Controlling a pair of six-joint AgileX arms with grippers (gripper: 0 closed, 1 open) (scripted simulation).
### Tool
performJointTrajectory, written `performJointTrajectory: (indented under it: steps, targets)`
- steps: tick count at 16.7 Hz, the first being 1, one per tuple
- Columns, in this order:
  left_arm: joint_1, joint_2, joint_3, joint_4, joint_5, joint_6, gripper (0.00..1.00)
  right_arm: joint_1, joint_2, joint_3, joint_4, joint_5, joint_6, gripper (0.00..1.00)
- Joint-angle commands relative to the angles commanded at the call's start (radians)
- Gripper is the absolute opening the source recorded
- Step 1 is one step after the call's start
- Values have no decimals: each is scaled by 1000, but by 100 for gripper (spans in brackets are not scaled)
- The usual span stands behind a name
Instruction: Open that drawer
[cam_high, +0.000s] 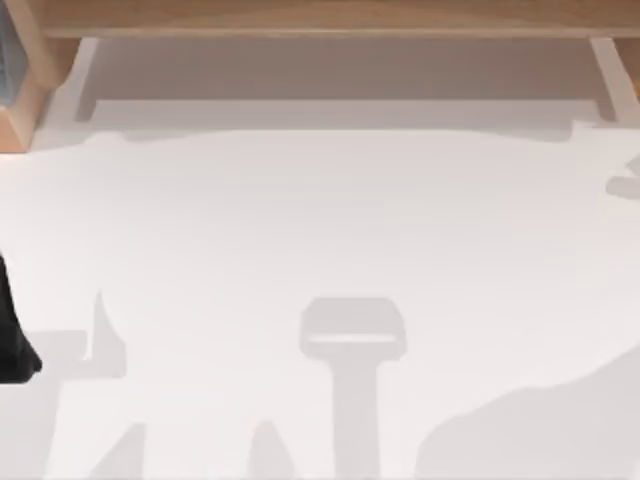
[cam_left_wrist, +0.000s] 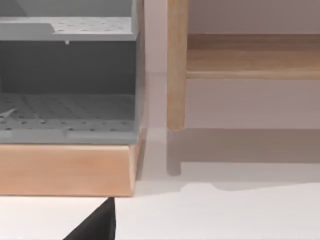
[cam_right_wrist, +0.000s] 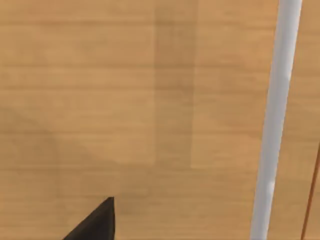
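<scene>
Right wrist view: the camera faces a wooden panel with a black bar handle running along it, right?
Not quite. The right wrist view does face a wooden panel, but the bar handle running along it is white, not black.

No text, label, brand, number or sign can be read anywhere: the white table (cam_high: 320, 250), the wooden drawer front (cam_right_wrist: 125, 100) with its white bar handle (cam_right_wrist: 277, 120), and the grey perforated shelves (cam_left_wrist: 65, 110) are all bare.

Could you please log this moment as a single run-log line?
left tool: table's left edge, idle | right tool: facing light wooden drawer front, beside white bar handle | grasp: none seen
</scene>
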Motion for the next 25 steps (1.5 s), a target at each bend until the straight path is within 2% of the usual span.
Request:
performJointTrajectory:
  steps: [13, 25]
  targets:
    - [0, 0, 0, 0, 0, 0, 100, 0, 0, 0, 0, 0, 0, 2]
    - [0, 0, 0, 0, 0, 0, 100, -16, -24, -41, 24, -7, 2, 0]
